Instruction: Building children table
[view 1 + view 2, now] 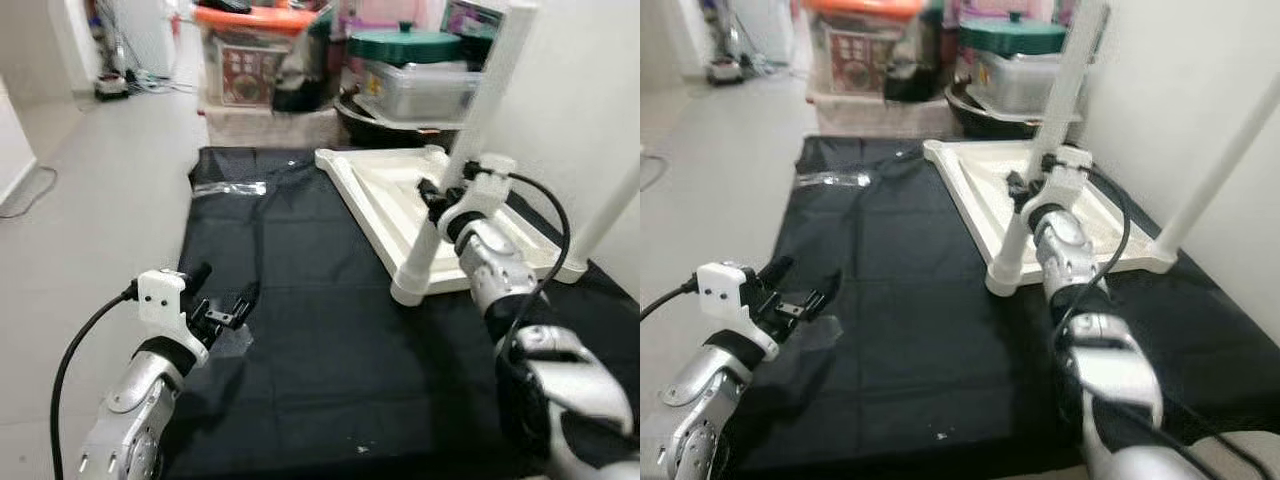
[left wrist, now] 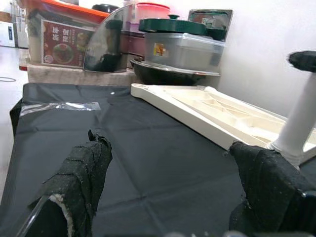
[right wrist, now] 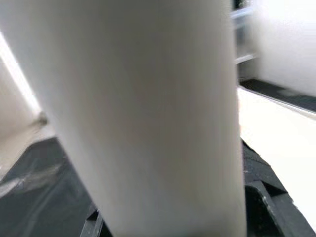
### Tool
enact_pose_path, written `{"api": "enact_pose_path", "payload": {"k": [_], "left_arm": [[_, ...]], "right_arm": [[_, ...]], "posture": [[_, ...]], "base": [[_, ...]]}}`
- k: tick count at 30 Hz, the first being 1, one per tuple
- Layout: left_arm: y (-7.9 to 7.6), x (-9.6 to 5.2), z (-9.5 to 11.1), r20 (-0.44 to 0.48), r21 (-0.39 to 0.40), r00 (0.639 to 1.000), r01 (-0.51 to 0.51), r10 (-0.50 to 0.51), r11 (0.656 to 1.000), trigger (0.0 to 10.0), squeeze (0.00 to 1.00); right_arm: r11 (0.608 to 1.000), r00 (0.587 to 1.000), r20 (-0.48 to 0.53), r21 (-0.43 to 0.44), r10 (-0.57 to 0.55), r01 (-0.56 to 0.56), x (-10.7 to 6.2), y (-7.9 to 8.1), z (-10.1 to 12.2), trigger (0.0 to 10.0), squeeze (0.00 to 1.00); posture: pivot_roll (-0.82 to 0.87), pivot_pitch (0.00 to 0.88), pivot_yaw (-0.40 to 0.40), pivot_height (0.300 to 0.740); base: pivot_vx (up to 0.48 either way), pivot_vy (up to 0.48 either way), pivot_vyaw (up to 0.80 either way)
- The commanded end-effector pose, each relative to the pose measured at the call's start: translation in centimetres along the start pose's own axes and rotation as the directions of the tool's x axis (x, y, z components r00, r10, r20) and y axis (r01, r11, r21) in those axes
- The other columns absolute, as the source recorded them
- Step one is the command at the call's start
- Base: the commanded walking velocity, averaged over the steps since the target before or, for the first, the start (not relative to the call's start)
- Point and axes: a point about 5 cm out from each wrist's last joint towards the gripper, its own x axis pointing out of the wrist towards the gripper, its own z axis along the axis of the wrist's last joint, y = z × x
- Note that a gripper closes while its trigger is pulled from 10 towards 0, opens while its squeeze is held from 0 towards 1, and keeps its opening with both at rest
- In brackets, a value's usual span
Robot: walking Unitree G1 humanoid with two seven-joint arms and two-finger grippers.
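Left eye view: the tabletop (image 1: 400, 190) lies upside down on a black cloth (image 1: 300, 330), with white legs standing up from its corners. The right gripper (image 1: 437, 197) is closed around the near leg (image 1: 420, 255), partway up it, as the right wrist view confirms with the pole pressed between the black fingers. My guess is that this leg is being seated or twisted into its corner socket; next it needs a firm turn or push, keeping it upright. The left gripper (image 1: 222, 305) is open and empty, down at the cloth's left part. Whether the leg is fully home is hard to make out. The near leg (image 1: 500, 70) and right leg (image 1: 615, 215) run out of frame.
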Motion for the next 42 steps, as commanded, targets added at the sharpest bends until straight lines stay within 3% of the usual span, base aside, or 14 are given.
{"api": "enact_pose_path", "payload": {"k": [1,7,8,10,11,12,13,16,17,30,35,36,37,42], "left_arm": [[0.0,0.2,-0.1,-0.01,-0.005,1.0,0.009,-0.01,1.0,10.0,0.0],[-0.1,0.3,-0.2,-0.018,-0.002,1.0,0.015,-0.015,1.0,10.0,0.0],[-0.1,0.3,-0.2,-0.019,-0.003,1.0,0.017,-0.017,1.0,10.0,0.0],[-0.1,0.3,-0.2,-0.019,-0.003,1.0,0.017,-0.017,1.0,10.0,0.0],[-0.1,0.3,-0.2,-0.018,-0.004,1.0,0.017,-0.017,1.0,10.0,0.0],[-0.1,0.3,-0.2,-0.018,-0.004,1.0,0.017,-0.017,1.0,10.0,0.0],[-0.2,0.2,-0.1,-0.016,-0.005,1.0,0.015,-0.015,1.0,10.0,0.0],[-0.3,0.0,0.1,-0.012,-0.006,1.0,0.013,-0.013,1.0,10.0,0.0],[-0.3,-0.1,0.1,-0.011,-0.007,1.0,0.015,-0.015,1.0,10.0,0.0],[-0.3,0.5,0.0,-0.021,-0.01,0.999,0.028,-0.028,1.0,10.0,0.0],[-0.3,0.5,-0.1,-0.024,-0.012,0.999,0.029,-0.029,1.0,10.0,0.0],[-0.3,0.5,-0.1,-0.025,-0.012,0.999,0.029,-0.029,1.0,10.0,0.0],[-0.3,0.5,-0.2,-0.026,-0.012,0.999,0.029,-0.029,1.0,10.0,0.0],[-0.3,0.3,-0.3,-0.028,-0.012,0.999,0.029,-0.029,1.0,10.0,0.0]], "right_arm": [[0.997,0.986,-0.169,0.079,-0.002,0.015,-2.4,2.4,-4.2,0.0,0.0],[0.995,0.981,-0.193,0.104,0.014,0.006,-4.0,5.5,-4.3,0.0,0.0],[0.995,0.978,-0.207,0.098,0.015,0.006,-3.6,5.8,-3.7,10.0,0.0],[0.995,0.978,-0.207,0.098,0.015,0.006,-3.6,5.8,-3.7,10.0,0.0],[0.995,0.977,-0.208,0.103,0.038,-0.017,-2.8,5.8,-2.8,10.0,0.53],[0.995,0.977,-0.208,0.103,0.038,-0.017,-2.8,5.8,-2.8,10.0,0.53],[0.987,0.985,-0.154,0.15,0.075,-0.052,-1.9,5.7,-0.7,10.0,1.0],[0.97,0.988,-0.036,0.196,0.15,-0.141,-1.4,5.5,3.0,10.0,1.0],[0.952,0.972,0.019,0.202,0.232,-0.231,-1.6,5.8,4.5,10.0,0.0],[0.53,0.529,0.034,0.004,0.848,-0.848,-3.1,5.3,4.3,10.0,0.0],[0.492,0.492,-0.037,-0.009,0.87,-0.87,-2.8,4.7,3.2,10.0,0.0],[0.489,0.489,-0.058,-0.023,0.87,-0.872,-2.6,4.5,2.6,9.1,0.0],[0.48,0.481,-0.072,-0.029,0.874,-0.877,-2.4,4.2,2.2,0.0,0.0],[0.505,0.505,-0.06,-0.011,0.861,-0.863,-1.7,3.7,1.7,0.0,0.0]], "posture": [[0.06,0.0,-0.083,0.74],[0.05,0.0,-0.086,0.74],[0.05,0.0,-0.087,0.74],[0.05,0.0,-0.087,0.74],[0.05,0.0,-0.089,0.74],[0.05,0.0,-0.089,0.74],[0.05,0.0,-0.09,0.74],[0.05,0.0,-0.088,0.74],[0.04,0.0,-0.087,0.74],[0.06,0.0,-0.084,0.74],[0.06,0.0,-0.089,0.74],[0.07,0.0,-0.092,0.74],[0.08,0.0,-0.098,0.74],[0.08,0.0,-0.099,0.74]], "base": [[0.0,0.0,0.0],[0.0,0.0,0.0],[0.0,0.0,0.0],[0.0,0.0,0.0],[0.0,0.0,0.0],[0.0,0.0,0.0],[0.0,0.0,0.0],[0.0,0.0,0.0],[0.0,0.0,0.0],[0.0,0.0,0.0],[0.0,0.0,0.0],[0.0,0.0,0.0],[0.0,0.0,0.0],[0.0,0.0,0.0]]}}
